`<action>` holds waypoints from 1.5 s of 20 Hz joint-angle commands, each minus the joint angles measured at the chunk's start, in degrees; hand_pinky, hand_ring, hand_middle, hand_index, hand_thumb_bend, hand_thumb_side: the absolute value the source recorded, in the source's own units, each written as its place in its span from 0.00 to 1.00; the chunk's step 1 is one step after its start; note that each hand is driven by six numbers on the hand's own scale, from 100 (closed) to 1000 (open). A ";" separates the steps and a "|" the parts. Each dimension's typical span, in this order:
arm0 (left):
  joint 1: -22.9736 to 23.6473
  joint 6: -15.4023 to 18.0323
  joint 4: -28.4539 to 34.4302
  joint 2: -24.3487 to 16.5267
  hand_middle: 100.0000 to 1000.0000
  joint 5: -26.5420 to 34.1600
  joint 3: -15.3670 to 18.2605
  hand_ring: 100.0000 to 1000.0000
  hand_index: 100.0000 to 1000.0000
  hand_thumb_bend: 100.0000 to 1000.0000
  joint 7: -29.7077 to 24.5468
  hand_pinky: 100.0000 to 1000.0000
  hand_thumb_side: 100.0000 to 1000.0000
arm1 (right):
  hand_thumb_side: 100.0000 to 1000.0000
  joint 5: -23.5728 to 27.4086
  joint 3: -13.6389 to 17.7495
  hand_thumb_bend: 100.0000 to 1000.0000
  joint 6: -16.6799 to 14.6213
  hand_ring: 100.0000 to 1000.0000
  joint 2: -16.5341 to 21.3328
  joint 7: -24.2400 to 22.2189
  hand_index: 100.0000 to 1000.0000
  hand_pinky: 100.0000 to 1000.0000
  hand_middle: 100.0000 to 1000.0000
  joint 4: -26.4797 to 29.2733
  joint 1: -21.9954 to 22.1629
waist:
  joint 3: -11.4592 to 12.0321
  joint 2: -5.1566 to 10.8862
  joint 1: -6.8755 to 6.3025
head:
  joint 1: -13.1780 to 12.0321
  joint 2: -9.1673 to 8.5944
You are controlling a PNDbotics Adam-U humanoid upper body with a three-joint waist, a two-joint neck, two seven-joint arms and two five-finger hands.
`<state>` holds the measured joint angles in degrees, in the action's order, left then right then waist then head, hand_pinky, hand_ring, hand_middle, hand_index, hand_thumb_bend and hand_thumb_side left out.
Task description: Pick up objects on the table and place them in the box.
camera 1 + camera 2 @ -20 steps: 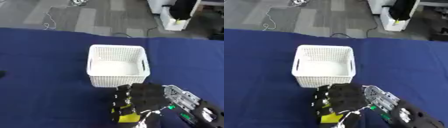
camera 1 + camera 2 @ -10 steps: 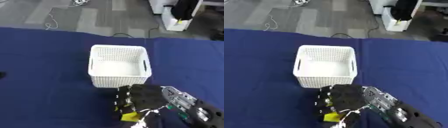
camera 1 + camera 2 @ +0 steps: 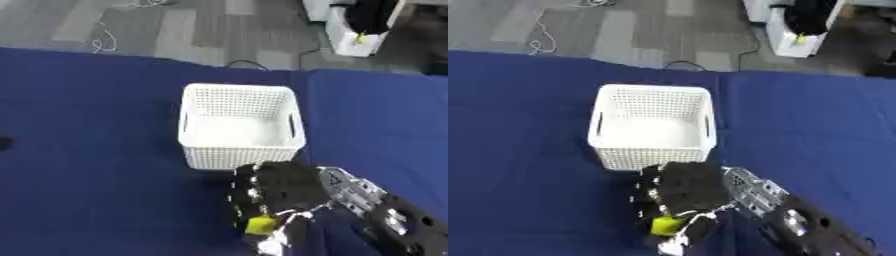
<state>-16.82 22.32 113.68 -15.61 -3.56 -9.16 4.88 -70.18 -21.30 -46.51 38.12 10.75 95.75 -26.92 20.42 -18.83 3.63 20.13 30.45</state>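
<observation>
The small yellow object [image 3: 261,224] sits low in my view, tucked under the curled fingers of my right hand [image 3: 282,192], at about 6 o'clock from the palm; I can make out only its colour and a blocky shape. The fingers wrap down over it and the thumb comes in from below, so I read the hand as clamped on it, though I cannot tell whether the object is clear of the cloth or touching it. The hand's silver wrist and black forearm run off toward the lower right corner, at 4 o'clock from the palm. Just beyond the knuckles, at 12 o'clock, stands the white perforated box [image 3: 196,154], upright and open-topped, its near wall close to the back of my hand but apart from it; I see nothing inside it. Hand and box both rest over the dark blue tablecloth [image 3: 87,150], which fills my view from side to side. My left hand does not show in either eye.
</observation>
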 commanded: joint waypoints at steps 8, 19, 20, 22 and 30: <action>-0.73 0.10 0.91 -0.50 0.81 -0.17 -0.04 0.77 0.84 0.00 -0.03 0.98 0.72 | 1.00 -1.35 -0.11 0.00 0.60 0.00 0.25 3.62 0.05 0.00 0.00 -0.95 0.66 | 0.01 0.13 0.08 | -0.59 1.25; -0.93 0.01 0.91 -0.53 0.81 -0.17 -0.16 0.77 0.84 0.00 -0.17 0.97 0.72 | 0.77 0.99 0.01 0.00 2.46 0.00 -0.17 6.47 0.00 0.00 0.00 -0.83 1.39 | -0.17 -0.20 0.15 | -0.64 1.10; -0.93 0.00 0.91 -0.52 0.81 -0.17 -0.16 0.77 0.84 0.00 -0.17 0.97 0.72 | 0.78 1.51 0.03 0.00 2.47 0.00 -0.23 6.13 0.00 0.00 0.00 -0.82 1.43 | -0.19 -0.21 0.14 | -0.66 1.09; -0.91 -0.01 0.91 -0.48 0.80 -0.18 -0.15 0.77 0.84 0.00 -0.15 0.97 0.72 | 0.78 2.88 0.16 0.00 2.52 0.00 -0.52 4.65 0.00 0.00 0.00 -0.70 1.67 | -0.26 -0.20 0.09 | -0.69 1.05; -0.39 -0.13 0.91 -0.40 0.80 -0.28 0.17 0.76 0.84 0.00 0.39 0.97 0.72 | 0.74 9.13 2.65 0.00 4.35 0.00 -1.57 0.49 0.00 0.00 0.00 2.84 3.23 | -1.20 0.42 -0.35 | -1.16 1.09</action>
<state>-17.11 22.20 113.68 -15.60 -3.83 -9.20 5.05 -61.67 -19.12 -42.42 36.08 12.03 97.91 -23.93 19.26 -19.44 3.61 19.55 31.67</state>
